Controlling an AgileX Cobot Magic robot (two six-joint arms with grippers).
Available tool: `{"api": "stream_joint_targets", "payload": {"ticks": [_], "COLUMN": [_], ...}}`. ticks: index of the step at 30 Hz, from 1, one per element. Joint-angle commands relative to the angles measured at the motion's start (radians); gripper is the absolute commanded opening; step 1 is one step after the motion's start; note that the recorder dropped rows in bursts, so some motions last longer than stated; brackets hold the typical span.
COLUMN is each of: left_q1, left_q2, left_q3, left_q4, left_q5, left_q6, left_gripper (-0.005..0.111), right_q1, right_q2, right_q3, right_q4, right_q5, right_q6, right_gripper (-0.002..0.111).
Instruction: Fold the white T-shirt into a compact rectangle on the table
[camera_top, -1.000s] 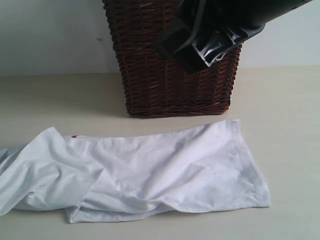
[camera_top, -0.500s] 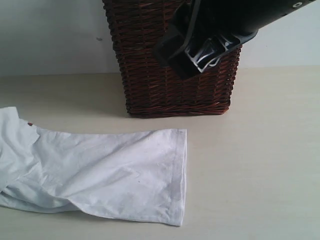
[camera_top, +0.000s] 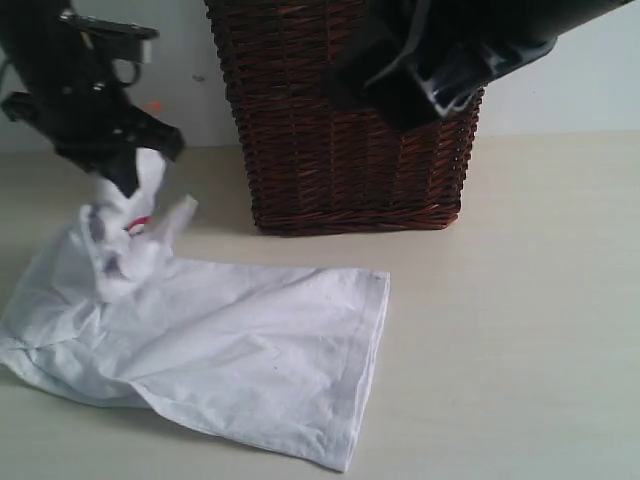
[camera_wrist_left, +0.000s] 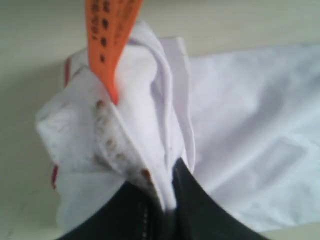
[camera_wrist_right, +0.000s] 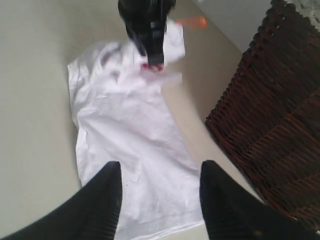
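Observation:
The white T-shirt (camera_top: 240, 345) lies crumpled on the table (camera_top: 540, 300), one end spread flat towards the middle. My left gripper (camera_top: 128, 178) is shut on a bunched fold at the shirt's left end and holds it up off the table. In the left wrist view the fold (camera_wrist_left: 145, 130) runs up between the closed jaws (camera_wrist_left: 170, 202), with red specks on the cloth. My right gripper (camera_top: 425, 90) hangs high in front of the basket. It is open and empty (camera_wrist_right: 160, 170), and the shirt's flat end (camera_wrist_right: 125, 135) lies well below it.
A dark brown wicker basket (camera_top: 340, 150) stands at the back centre of the table, close behind the shirt; it also shows in the right wrist view (camera_wrist_right: 270, 110). An orange tag (camera_wrist_left: 111, 35) sticks out above the held fold. Bare tabletop (camera_wrist_right: 35, 125) surrounds the shirt.
The shirt was dragged left across the table. My left gripper has come into view and raised the shirt's bunched left end. The right gripper has shifted slightly up.

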Motion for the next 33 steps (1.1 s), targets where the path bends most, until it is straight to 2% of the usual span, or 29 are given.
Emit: {"api": "stream_joint_targets", "payload": {"ticks": [1, 6, 11, 14, 16, 20, 24, 27, 31, 33], "left_q1": [-0.188, -0.362, -0.491, -0.547, -0.568, -0.580, -0.586, -0.601, -0.673, -0.715], "left_q2": [-0.006, -0.006, 0.024, 0.020, 0.008, -0.042, -0.125, -0.181, -0.106, -0.048], "left_q3": [0.021, 0.056, 0.121, 0.132, 0.126, 0.121, 0.121, 0.121, 0.164, 0.196], "left_q4": [-0.074, -0.074, -0.074, -0.062, -0.051, -0.053, -0.013, -0.072, -0.216, -0.221], "left_q5": [-0.060, -0.128, -0.215, -0.272, -0.259, -0.140, -0.144, -0.162, -0.201, -0.197], "left_q6": [0.014, 0.024, 0.112, 0.134, 0.164, 0.189, 0.189, 0.206, 0.322, 0.343], "left_gripper": [0.000, 0.000, 0.000, 0.000, 0.000, 0.000, 0.000, 0.000, 0.000, 0.002], "right_q1": [-0.003, -0.003, -0.003, -0.003, -0.003, -0.003, -0.003, -0.003, -0.003, -0.003], "right_q2": [-0.075, -0.143, -0.180, -0.187, -0.187, -0.184, -0.184, -0.184, -0.184, -0.184], "right_q3": [0.000, 0.000, 0.000, 0.000, 0.000, 0.000, 0.000, 0.000, 0.000, 0.000], "right_q4": [0.003, 0.003, 0.003, 0.003, 0.003, 0.003, 0.003, 0.001, 0.001, 0.001], "right_q5": [-0.001, 0.016, 0.028, 0.028, 0.028, 0.022, 0.022, 0.017, 0.014, 0.016], "right_q6": [0.024, 0.031, 0.042, 0.042, 0.042, 0.042, 0.042, 0.042, 0.042, 0.048], "right_gripper": [0.048, 0.048, 0.048, 0.048, 0.048, 0.048, 0.048, 0.048, 0.048, 0.048]}}
